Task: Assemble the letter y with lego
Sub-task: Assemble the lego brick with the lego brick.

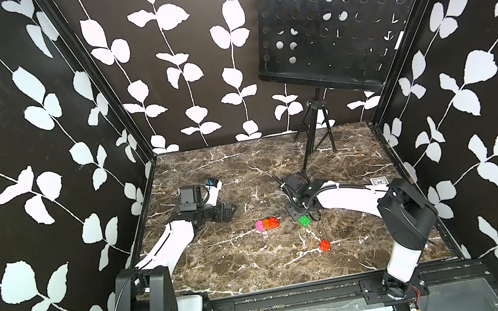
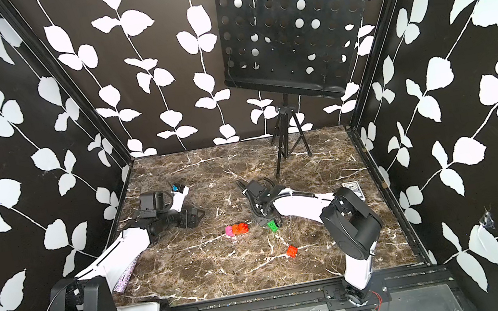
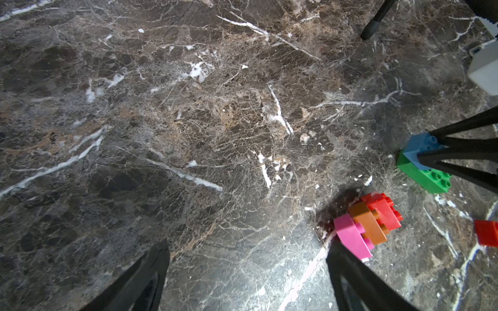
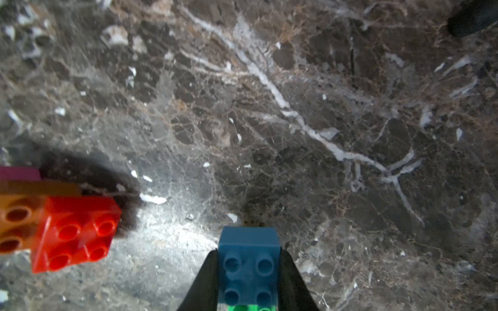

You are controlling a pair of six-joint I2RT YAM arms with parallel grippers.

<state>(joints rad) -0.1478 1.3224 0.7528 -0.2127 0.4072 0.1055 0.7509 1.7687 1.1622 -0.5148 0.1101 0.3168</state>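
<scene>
Nearest me on the marble counter (image 1: 225, 269), a loose red brick (image 1: 325, 246) lies alone, right of centre and well apart from the rest of the lego.

Farther in, near the middle, a short stepped stack (image 1: 267, 224) stands studs up: pink at the left end, orange in the middle, red at the right end. In both top views there is bare counter between it and either arm.

Just right of the stack sits the long green brick (image 1: 304, 221), flat on the counter. The blue brick (image 4: 249, 266) sits on top of it, at the end under the right arm (image 1: 347, 196), which reaches in from the right. The right jaws are closed on the blue brick, a black finger (image 4: 204, 280) pressed to each of its sides. The green studs at the other end stay uncovered (image 3: 439, 179). So the letter y is in parts: stack, green-and-blue pair and the spare red.

Farther and to the left, the left arm (image 1: 173, 241) lies low over the counter, pointing right. The left jaws stand wide with only marble between them; the stack's pink end (image 3: 350, 239) shows close by one fingertip (image 3: 347, 269).

By the right edge lies a small patterned card (image 2: 353, 188). At the far right a black perforated music stand (image 1: 333, 32) rises on its tripod.
</scene>
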